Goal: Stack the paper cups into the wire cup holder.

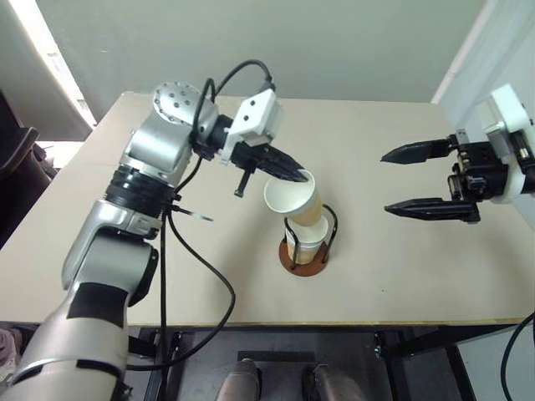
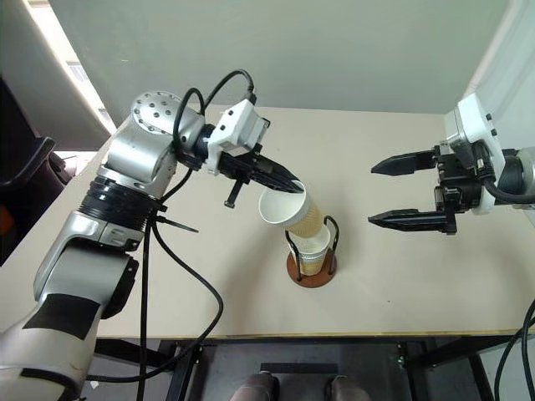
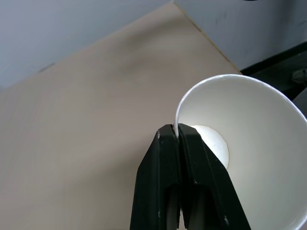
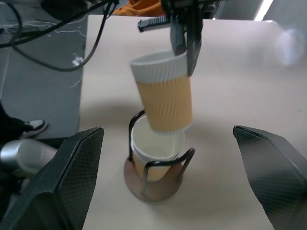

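Holder [image 1: 306, 255] on the desk [image 1: 401, 276] with one cup [image 4: 152, 160] seated inside.
Left fingers [image 3: 180, 163] pinch the rim of a second cup [image 1: 294, 200], tilted with its base at the seated cup's mouth; right fingers [image 1: 428, 207] hang spread wide, well to the right.

A pale beige table [image 1: 401, 276] stands before a plain grey-green wall [image 1: 334, 42]. Bright light [image 1: 50, 58] comes from the table's left.
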You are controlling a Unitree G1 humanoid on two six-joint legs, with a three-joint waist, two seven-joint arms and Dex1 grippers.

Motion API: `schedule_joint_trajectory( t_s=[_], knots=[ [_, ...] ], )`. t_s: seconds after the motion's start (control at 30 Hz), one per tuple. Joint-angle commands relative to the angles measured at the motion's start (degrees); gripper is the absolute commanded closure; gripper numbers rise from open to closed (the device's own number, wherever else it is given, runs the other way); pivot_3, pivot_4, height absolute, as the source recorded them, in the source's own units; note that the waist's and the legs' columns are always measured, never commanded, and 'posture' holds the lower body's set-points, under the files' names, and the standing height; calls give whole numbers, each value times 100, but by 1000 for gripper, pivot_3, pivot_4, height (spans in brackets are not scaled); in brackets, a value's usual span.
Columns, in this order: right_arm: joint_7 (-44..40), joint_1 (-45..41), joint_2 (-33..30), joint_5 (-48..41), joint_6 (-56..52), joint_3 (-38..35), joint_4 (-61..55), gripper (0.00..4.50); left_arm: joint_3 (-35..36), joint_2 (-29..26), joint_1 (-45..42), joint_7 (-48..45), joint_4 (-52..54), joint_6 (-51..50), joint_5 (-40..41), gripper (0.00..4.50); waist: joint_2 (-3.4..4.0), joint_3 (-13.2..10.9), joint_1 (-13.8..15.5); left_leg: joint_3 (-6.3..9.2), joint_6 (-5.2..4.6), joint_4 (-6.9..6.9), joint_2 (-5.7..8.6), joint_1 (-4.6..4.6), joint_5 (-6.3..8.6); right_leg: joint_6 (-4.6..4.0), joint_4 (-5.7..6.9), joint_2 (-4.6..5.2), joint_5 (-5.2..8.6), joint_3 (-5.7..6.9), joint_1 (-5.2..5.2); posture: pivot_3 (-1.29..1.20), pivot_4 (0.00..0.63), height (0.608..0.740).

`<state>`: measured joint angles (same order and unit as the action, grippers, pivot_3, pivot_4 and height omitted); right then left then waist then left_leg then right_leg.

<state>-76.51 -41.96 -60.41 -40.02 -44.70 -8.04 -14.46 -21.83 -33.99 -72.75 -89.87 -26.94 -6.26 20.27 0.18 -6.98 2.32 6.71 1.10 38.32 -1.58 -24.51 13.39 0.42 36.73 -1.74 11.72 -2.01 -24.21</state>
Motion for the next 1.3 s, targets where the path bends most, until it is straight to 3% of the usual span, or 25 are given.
schedule_joint_trajectory(
  t_s=[0.03,0.2,0.37,0.4,0.5,0.83,1.0,1.3],
  knots=[
    [183,63,-138,-157,-114,-261,-203,0,3,34,-86,-263,60,152,39,4473,0,0,12,0,-3,4,2,-2,2,5,-2,0,-3,-3,0,0,150,740],
    [287,235,-195,-282,-182,-323,-387,0,-216,-53,-57,-263,153,121,182,4473,1,-1,21,-4,-11,20,5,-6,6,10,1,1,-6,-10,0,0,150,740],
    [378,260,-235,-325,-195,-310,-451,0,-240,118,-30,-239,41,407,-311,4473,1,-1,25,-9,-12,24,6,-4,6,12,5,1,-5,-13,0,0,150,740],
    [392,272,-243,-322,-191,-301,-460,0,-210,184,-35,-188,-10,456,-390,4293,1,-1,31,-9,-12,25,6,-5,6,14,5,1,-5,-13,0,0,150,740],
    [441,324,-269,-278,-172,-241,-471,0,-142,361,-72,-42,-187,559,-597,3550,1,-1,36,-9,-17,30,10,-6,9,20,5,1,-4,-17,1,0,150,740],
    [455,293,-232,-118,25,53,-363,0,288,636,-132,203,-343,375,-803,75,1,-1,33,-73,-48,34,23,9,28,61,10,1,2,-94,0,0,150,740],
    [410,138,-152,3,170,247,-184,0,461,674,-186,276,-405,406,-902,30,1,-1,22,-97,-83,73,37,5,49,98,7,5,2,-142,1,0,150,740],
    [409,104,-130,75,259,318,-168,0,761,1223,-514,1269,-1172,927,-1303,30,1,-1,49,-117,-122,84,60,2,72,115,7,45,9,-145,0,0,150,740]
  ],
)
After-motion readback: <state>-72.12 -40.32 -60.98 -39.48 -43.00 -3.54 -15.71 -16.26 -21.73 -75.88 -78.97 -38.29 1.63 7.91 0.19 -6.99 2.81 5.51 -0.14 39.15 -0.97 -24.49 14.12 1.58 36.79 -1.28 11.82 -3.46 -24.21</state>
